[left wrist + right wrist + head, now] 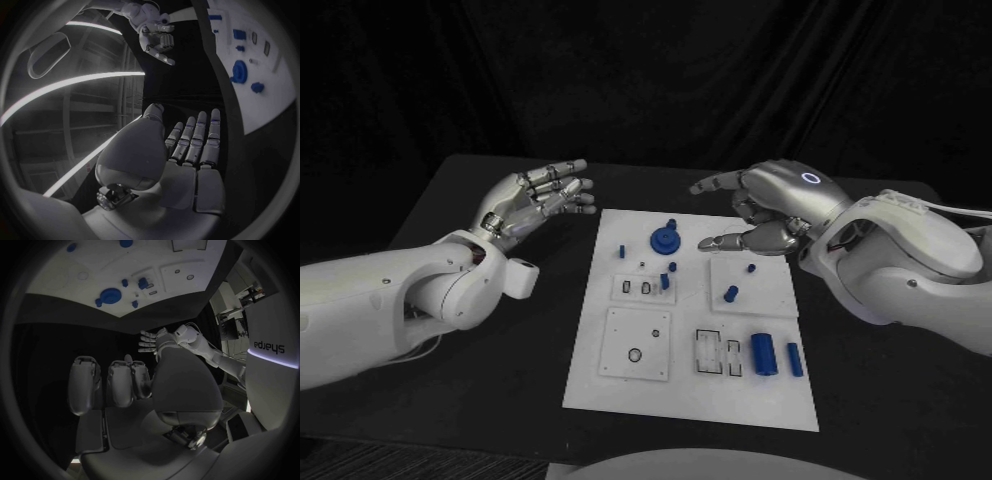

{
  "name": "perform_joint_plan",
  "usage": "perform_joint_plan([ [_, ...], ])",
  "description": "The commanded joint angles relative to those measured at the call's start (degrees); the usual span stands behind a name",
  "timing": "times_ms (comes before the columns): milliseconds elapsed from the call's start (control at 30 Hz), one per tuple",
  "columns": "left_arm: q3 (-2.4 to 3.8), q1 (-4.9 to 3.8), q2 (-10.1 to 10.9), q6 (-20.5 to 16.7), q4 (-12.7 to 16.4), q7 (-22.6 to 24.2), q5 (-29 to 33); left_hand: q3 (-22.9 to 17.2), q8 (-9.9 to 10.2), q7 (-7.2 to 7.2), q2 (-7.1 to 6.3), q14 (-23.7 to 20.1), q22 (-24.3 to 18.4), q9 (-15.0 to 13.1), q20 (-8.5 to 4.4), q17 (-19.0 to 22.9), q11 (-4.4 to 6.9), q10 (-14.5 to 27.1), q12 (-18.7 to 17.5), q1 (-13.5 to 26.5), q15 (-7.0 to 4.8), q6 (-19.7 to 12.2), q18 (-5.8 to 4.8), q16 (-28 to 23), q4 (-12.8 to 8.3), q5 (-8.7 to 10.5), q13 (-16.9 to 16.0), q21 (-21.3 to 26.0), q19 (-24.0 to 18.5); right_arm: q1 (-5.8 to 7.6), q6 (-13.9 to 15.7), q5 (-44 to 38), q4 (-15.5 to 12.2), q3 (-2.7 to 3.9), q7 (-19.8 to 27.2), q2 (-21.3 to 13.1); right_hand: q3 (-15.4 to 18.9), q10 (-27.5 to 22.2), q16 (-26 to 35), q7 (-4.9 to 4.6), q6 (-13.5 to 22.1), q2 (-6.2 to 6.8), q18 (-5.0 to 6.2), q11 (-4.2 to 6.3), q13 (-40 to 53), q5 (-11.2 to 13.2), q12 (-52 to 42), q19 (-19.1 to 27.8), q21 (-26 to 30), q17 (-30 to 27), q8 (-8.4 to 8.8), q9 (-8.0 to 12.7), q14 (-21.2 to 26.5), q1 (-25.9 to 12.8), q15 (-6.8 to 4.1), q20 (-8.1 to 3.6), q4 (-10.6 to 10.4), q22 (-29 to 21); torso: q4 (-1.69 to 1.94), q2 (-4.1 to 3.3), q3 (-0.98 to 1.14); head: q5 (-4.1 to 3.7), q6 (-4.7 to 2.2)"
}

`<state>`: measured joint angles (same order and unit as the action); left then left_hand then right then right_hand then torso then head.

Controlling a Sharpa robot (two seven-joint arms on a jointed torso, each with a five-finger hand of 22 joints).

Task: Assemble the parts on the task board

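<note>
Task board with loose blue parts, both robot hands raised and empty.

White task board lies mid-table. On it: blue round part at the far end; small blue pieces beside and below it; large blue cylinder and slimmer blue cylinder near the right front corner. Left robot hand hovers off the board's far left corner, fingers apart, holding nothing. Right robot hand hangs over the board's far right corner, fingers loosely curved and apart, holding nothing.
</note>
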<state>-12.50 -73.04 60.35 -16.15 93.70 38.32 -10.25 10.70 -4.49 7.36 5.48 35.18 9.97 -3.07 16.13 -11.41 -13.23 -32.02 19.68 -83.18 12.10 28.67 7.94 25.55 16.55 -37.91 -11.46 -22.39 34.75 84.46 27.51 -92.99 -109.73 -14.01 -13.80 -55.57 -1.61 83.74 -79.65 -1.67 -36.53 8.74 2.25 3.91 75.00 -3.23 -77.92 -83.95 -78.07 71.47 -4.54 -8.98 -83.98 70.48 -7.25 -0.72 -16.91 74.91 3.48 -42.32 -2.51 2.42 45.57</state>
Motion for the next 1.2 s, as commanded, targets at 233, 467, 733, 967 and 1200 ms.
perform_joint_plan([
  [233,0.2,-6.24,0.3,-12.6,2.1,-9.5,-19.5,4.3,-3.2,2.33,2.51,32.4,25.7,-1.2,-6.45,-54.0,7.38,-29.9,58.0,6.6,-8.39,13.5,1.33,59.1,-0.5,17.89,-52.3,-37.0,14.8,0.94,-1.5,4.0,0.8,-0.16,-2.6,-4.2,-0.9,-0.9,-0.2,-0.9,-4.8,-1.96,0.42,-1.06,0.3,0.4,1.7,-1.1,-0.1,0.6,-1.25,-0.5,-3.0,0.4,0.97,0.79,0.1,11.5,-0.97,1.63,1.61,0.63,0.26],
  [467,0.2,-10.04,-2.0,-3.1,2.1,-32.4,-33.9,11.1,-6.6,2.4,4.15,54.8,71.3,-3.0,-7.07,-78.6,7.43,-58.0,70.3,13.3,-8.76,19.0,-5.78,64.4,0.0,28.46,-78.5,-65.0,44.9,-0.09,-6.3,5.7,2.2,-0.18,-3.7,-5.6,-1.1,-1.1,-0.3,-1.4,-6.8,-3.32,0.38,-1.48,-0.5,0.4,2.3,-1.2,-0.3,0.8,-2.07,-0.4,-3.1,0.7,1.35,1.16,0.3,11.6,-1.71,2.63,3.11,1.16,0.84],
  [733,0.21,-12.9,-6.4,12.7,2.0,-54.8,-45.8,15.0,-12.9,-0.11,5.61,54.8,77.1,-8.2,-7.56,-78.6,9.21,-58.0,70.3,25.1,-10.21,27.7,-7.07,64.4,0.1,32.48,-78.5,-66.8,51.6,-1.51,-8.0,6.0,3.4,-0.19,-4.0,-6.0,-1.0,-1.5,-0.2,-1.5,-8.7,-4.18,0.41,-1.57,-1.5,0.3,3.2,-1.2,-0.2,0.4,-2.78,-0.4,-3.0,1.3,1.45,1.34,0.4,11.5,-2.55,3.12,4.52,1.64,1.41],
  [967,0.22,-14.33,-12.1,21.4,0.6,-65.9,-48.3,11.9,-16.5,-2.06,4.66,54.8,78.7,-15.7,-9.66,-78.6,11.21,-58.0,70.3,19.3,-12.19,29.4,-7.52,64.4,-0.5,21.0,-78.5,-67.2,53.6,-1.99,-6.8,6.1,3.7,-0.19,-3.9,-6.4,-0.9,-1.2,-0.2,-1.57,-9.7,-4.71,0.33,-1.64,-1.3,0.2,3.0,-1.4,-0.5,0.4,-3.11,-0.4,-3.0,1.7,1.53,1.43,0.5,11.6,-2.89,3.28,5.28,1.94,1.94],
  [1200,0.22,-14.64,-17.0,25.7,-1.1,-71.2,-48.8,8.2,-12.7,-1.13,2.29,54.8,77.9,-17.9,-10.21,-78.6,11.07,-58.0,70.3,16.4,-12.52,25.0,-7.31,64.4,-0.9,22.52,-78.5,-66.9,52.8,-2.07,-4.1,5.1,3.1,-0.19,-4.3,-7.5,-0.4,-0.3,-0.2,-1.69,-12.6,-5.28,0.18,-1.72,-0.3,-0.2,1.8,-1.8,-1.2,0.3,-4.22,-0.8,-3.1,2.1,1.65,1.59,0.6,11.9,-3.24,3.29,5.6,1.48,2.39],
])
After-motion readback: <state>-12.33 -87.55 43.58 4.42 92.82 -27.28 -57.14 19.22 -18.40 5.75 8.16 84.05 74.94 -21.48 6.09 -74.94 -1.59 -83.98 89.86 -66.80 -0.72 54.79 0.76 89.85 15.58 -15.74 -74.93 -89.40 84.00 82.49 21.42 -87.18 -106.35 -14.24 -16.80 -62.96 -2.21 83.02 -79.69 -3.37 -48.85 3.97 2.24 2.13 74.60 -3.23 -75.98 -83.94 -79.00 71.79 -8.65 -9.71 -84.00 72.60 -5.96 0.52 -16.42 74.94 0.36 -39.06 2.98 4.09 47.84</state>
